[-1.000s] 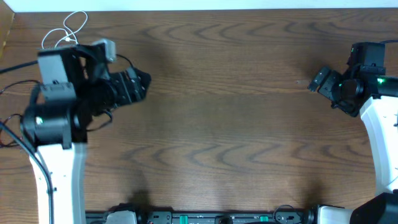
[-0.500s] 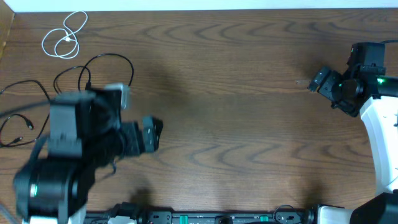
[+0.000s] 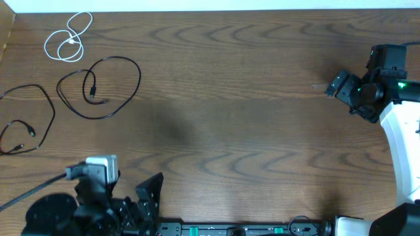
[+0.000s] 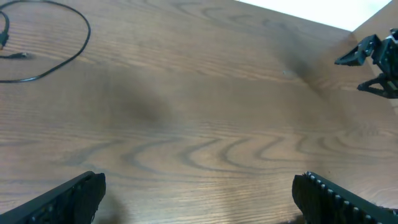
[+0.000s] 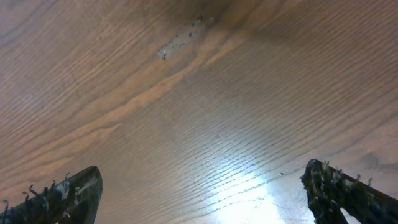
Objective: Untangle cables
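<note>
White cable point(image 3: 71, 42), black loop point(image 3: 90, 88) and other black cable point(image 3: 51, 115) lay apart, untangled I think. Left pincer point(image 3: 149, 195) and right pincer point(image 3: 341, 95) gaped empty, parked clear, job probably done.

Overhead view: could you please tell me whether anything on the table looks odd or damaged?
Only a small pale scuff on the table by the right gripper. The white cable, looped black cable and second black cable seem to lie apart.
</note>
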### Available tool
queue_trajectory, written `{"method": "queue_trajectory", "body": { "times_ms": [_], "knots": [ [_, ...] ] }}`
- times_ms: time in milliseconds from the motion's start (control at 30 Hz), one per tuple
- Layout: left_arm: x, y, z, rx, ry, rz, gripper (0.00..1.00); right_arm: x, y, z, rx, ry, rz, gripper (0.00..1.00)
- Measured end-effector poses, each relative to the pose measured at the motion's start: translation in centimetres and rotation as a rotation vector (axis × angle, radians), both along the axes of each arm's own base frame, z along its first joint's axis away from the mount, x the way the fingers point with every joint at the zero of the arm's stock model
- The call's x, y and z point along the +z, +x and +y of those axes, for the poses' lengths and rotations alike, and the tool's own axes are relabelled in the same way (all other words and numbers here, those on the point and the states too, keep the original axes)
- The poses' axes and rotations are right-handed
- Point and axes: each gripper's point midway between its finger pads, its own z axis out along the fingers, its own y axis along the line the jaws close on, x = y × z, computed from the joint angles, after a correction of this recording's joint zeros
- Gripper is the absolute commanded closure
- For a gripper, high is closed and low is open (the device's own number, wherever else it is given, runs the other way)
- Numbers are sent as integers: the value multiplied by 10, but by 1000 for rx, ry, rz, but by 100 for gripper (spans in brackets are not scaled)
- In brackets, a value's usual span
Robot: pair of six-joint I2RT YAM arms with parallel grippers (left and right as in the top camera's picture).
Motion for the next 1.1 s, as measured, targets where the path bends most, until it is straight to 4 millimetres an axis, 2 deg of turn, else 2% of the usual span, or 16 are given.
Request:
{"method": "queue_trajectory", "body": {
  "times_ms": [633,900,1100],
  "knots": [
    [-2,-1,0,0,0,3,0,0,0,0,0,0,0,1],
    [-14,-11,1,-1,7,70,0,0,0,0,0,0,0,1],
    [-14,-21,1,-8,5,48,0,0,0,0,0,0,0,1]
  ]
}}
